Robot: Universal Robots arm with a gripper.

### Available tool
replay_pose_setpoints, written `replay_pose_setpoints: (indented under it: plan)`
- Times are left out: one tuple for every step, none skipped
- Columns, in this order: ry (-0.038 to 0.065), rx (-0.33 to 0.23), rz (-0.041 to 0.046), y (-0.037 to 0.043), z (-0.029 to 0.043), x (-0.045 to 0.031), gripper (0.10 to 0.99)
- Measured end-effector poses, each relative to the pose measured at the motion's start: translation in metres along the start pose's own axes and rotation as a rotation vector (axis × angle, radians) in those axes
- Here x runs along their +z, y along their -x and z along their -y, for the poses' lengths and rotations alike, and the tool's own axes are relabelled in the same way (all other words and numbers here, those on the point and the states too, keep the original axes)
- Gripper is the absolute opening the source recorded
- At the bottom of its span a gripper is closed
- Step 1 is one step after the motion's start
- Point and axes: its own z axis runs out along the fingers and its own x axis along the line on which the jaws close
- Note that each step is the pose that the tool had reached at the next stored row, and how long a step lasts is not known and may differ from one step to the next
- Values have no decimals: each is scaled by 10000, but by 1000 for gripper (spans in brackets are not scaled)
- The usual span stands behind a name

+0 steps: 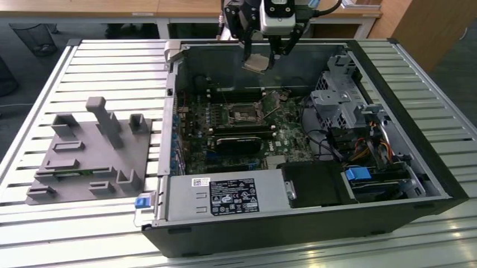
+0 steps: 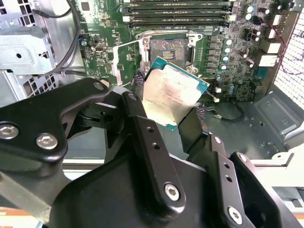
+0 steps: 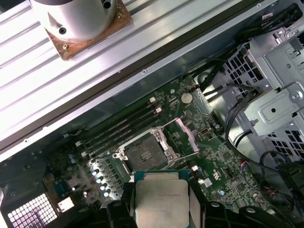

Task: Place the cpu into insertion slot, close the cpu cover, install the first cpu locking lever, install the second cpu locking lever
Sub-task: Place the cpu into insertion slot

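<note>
Cpu [image 2: 173, 97] is hanging tilted, clamped in the hand [image 1: 265, 56], well above the open insertion slot [image 3: 142, 153], cpu cover [image 3: 186, 134] standing raised.

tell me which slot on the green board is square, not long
The insertion slot: a dark square socket with a metal rim, its cpu cover standing open, beside the long narrow memory slots.

Black gripper [image 2: 168, 111] linkages, silver screw heads [image 2: 47, 141], silvery-grey wrist housing [image 1: 277, 19]
</note>
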Motion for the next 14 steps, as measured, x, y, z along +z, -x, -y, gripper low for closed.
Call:
replay_pose_setpoints:
  plan:
    - [1, 32, 3, 0, 0, 0, 545]
    - [1, 63, 6, 0, 0, 0, 545]
    - [2, 95, 9, 0, 0, 0, 545]
    - [2, 126, 11, 0, 0, 0, 545]
    - [3, 156, 14, 0, 0, 0, 545]
    - [4, 187, 17, 0, 0, 0, 545]
    - [5, 217, 19, 0, 0, 1, 545]
    - [5, 247, 22, 0, 0, 1, 545]
    - [5, 277, 25, 0, 0, 1, 545]
    - [6, 307, 28, 0, 0, 1, 545]
    - [7, 339, 30, 0, 0, 1, 545]
    - [7, 368, 33, 0, 0, 1, 545]
    - [8, 398, 36, 0, 0, 1, 545]
    - [9, 426, 38, 0, 0, 1, 545]
